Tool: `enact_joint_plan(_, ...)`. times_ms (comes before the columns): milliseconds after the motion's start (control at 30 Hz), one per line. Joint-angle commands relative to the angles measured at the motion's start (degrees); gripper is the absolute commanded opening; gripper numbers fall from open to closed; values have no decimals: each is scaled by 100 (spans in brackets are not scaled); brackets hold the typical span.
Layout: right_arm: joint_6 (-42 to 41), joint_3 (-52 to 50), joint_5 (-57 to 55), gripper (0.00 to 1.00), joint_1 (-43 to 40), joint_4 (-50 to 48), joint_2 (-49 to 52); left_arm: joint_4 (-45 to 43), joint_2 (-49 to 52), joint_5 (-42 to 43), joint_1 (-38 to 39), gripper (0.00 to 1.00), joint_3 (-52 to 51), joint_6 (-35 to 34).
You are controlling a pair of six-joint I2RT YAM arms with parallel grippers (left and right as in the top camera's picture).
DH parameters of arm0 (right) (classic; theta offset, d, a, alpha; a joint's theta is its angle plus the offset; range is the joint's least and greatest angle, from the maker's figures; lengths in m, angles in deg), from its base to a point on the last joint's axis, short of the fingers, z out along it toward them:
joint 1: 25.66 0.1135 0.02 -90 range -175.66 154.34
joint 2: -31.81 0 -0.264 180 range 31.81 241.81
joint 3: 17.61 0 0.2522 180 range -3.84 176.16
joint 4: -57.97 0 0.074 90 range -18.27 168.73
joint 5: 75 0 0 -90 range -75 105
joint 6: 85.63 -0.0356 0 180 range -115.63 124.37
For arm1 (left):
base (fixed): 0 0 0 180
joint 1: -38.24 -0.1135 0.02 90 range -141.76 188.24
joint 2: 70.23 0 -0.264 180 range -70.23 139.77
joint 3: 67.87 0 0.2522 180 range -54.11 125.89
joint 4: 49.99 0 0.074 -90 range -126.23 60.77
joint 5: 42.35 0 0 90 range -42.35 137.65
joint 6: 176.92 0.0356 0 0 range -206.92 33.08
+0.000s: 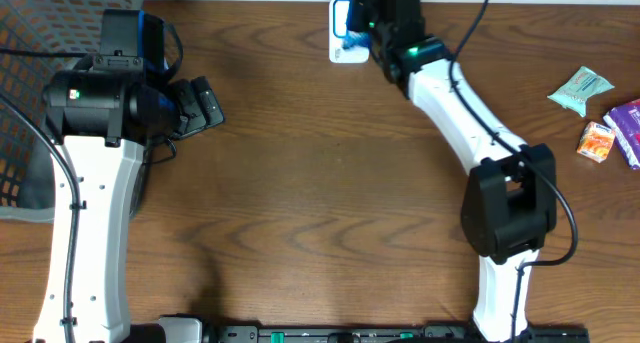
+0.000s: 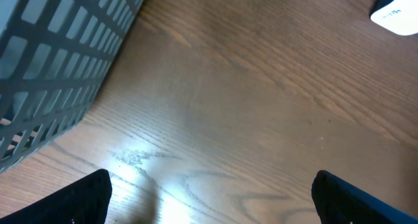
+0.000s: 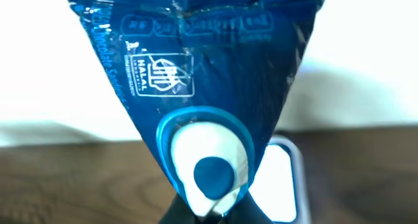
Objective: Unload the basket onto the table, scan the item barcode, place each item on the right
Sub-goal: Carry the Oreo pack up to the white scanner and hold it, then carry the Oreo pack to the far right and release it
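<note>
My right gripper (image 1: 366, 31) reaches to the table's far edge and is shut on the item, a blue snack packet (image 3: 209, 74) with a white and blue round logo. In the right wrist view the packet fills the frame, pinched at its lower tip by the gripper (image 3: 217, 217). Just behind and below it stands the white barcode scanner (image 3: 282, 178), also seen as a white block (image 1: 340, 28) in the overhead view. No barcode shows on the packet's visible face. My left gripper (image 1: 205, 103) hangs open over bare wood (image 2: 209, 199), its dark fingers (image 2: 85, 199) far apart, holding nothing.
A grey mesh basket (image 1: 40, 43) stands at the far left, close beside the left arm (image 2: 59, 54). At the right edge lie a teal packet (image 1: 580, 91), an orange packet (image 1: 597, 141) and a purple packet (image 1: 628, 128).
</note>
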Motion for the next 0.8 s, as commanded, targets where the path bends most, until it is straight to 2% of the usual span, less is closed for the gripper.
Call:
enact_joint_plan(0, -66, 125, -387, 1, 44, -352, 181, 11, 26, -90, -24, 98, 15, 35)
enact_joint_plan(300, -63, 166, -610, 1, 4, -852, 769, 13, 26, -90, -24, 98, 15, 35)
enact_joint_plan(767, 46, 223, -890, 1, -61, -1032, 796, 13, 26, -90, -24, 98, 13, 35)
